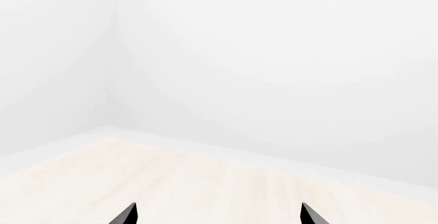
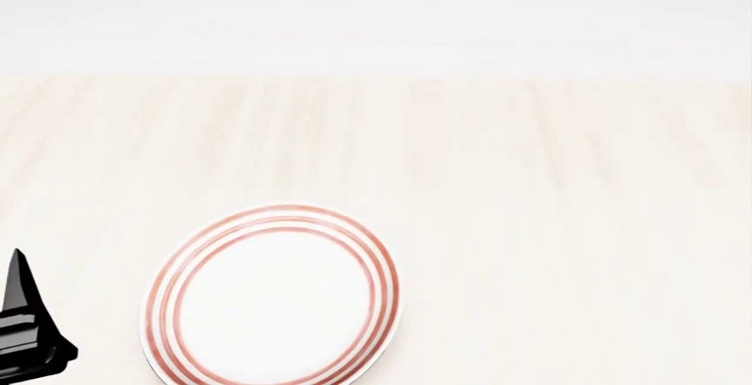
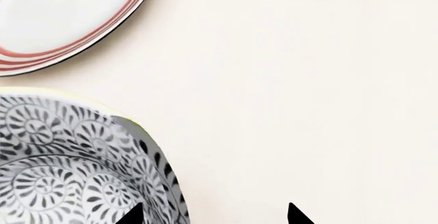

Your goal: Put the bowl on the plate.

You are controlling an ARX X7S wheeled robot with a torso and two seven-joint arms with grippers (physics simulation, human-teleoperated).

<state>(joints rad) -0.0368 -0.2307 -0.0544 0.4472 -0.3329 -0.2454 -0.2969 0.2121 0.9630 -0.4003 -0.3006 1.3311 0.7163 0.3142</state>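
Note:
The plate (image 2: 273, 297), white with red rings, lies on the pale wooden table near the front left in the head view, with nothing on it. The bowl (image 3: 68, 167), patterned grey and white with a yellowish rim, shows only in the right wrist view, standing on the table a short gap from the plate (image 3: 61, 19). My right gripper (image 3: 214, 216) is open and straddles the bowl's wall, one fingertip (image 3: 133, 215) over its inside and the other over bare table. My left gripper (image 1: 219, 215) is open with nothing between its fingers; one black finger (image 2: 21, 301) stands left of the plate.
The pale wooden table (image 2: 529, 209) stretches back to a white wall (image 2: 376, 15). The left wrist view looks over the tabletop (image 1: 137, 183) toward a corner of white walls (image 1: 113, 55).

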